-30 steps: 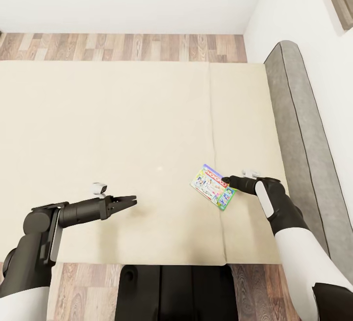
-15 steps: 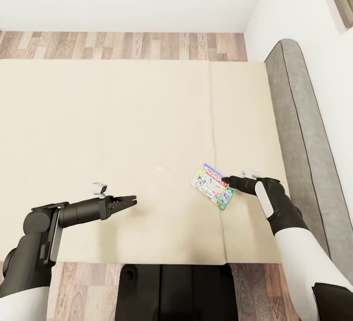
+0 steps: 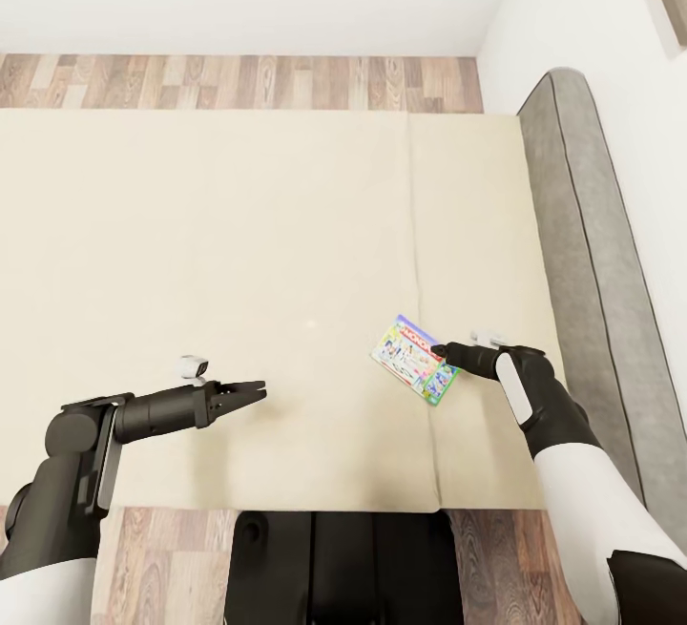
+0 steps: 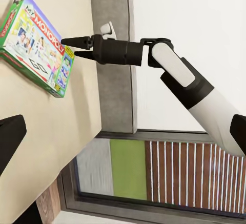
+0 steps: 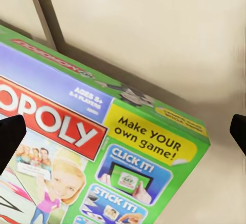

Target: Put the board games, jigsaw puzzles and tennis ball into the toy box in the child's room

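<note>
A white-and-green board game [image 3: 413, 370], a Monopoly box, lies flat on the bed [image 3: 239, 224] across the seam between the two beige pads. My right gripper [image 3: 437, 352] hovers at the box's edge nearest the headboard, open. In the right wrist view the box [image 5: 102, 152] lies close under the fingertips [image 5: 10, 134], which stand wide apart. The left wrist view shows the box [image 4: 36, 44] and the right gripper [image 4: 72, 48] pointing at it. My left gripper [image 3: 256, 390] is open over bare mattress, well to the left of the box.
The grey headboard [image 3: 582, 224] runs along the bed's right side against a white wall. Wooden floor [image 3: 239, 81] lies beyond the far edge of the bed. My base [image 3: 334, 568] stands at the near edge. A window [image 4: 154, 172] is beside the headboard.
The whole picture has shifted slightly, so the camera has moved a little. Both arms hold the same pose and the box lies where it was.
</note>
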